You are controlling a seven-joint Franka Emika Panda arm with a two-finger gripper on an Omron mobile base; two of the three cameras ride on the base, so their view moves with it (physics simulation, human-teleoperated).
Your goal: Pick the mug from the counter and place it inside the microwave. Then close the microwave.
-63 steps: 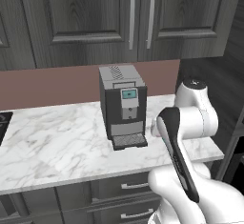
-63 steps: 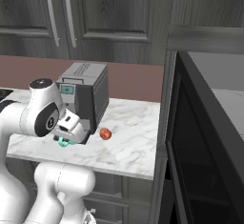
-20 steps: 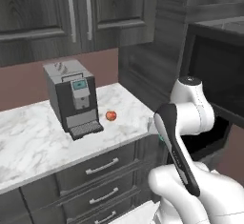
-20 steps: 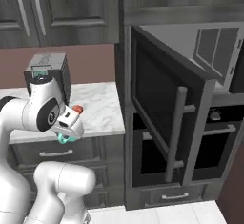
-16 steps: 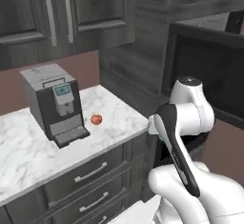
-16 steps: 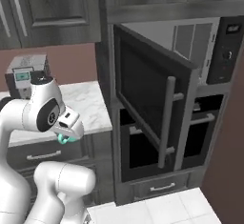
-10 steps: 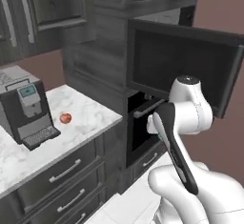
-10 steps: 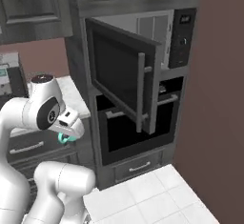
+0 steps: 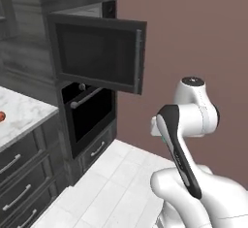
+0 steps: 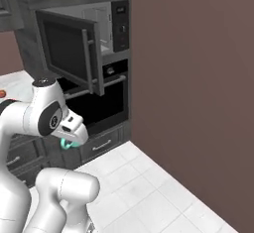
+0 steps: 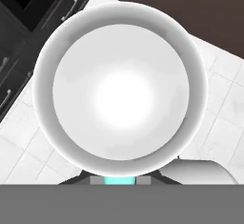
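Note:
My gripper hangs below the white wrist, shut on the mug, of which a teal edge shows under the hand. In the hand view the mug is seen from above, its white inside wide open and a teal strip of its handle at the bottom between the fingers. The microwave stands ahead to the left with its dark glass door swung open and the light interior showing. In the left base view the open door faces me. The marble counter lies at the far left.
An oven with a horizontal handle sits under the microwave. A small red fruit lies on the counter. Dark drawers run below the counter. White floor tiles and a brown wall take up the right side.
The whole picture has swung: the camera moved, so the coffee machine left the views and the microwave came nearer the middle. The gripper stays shut on the mug.

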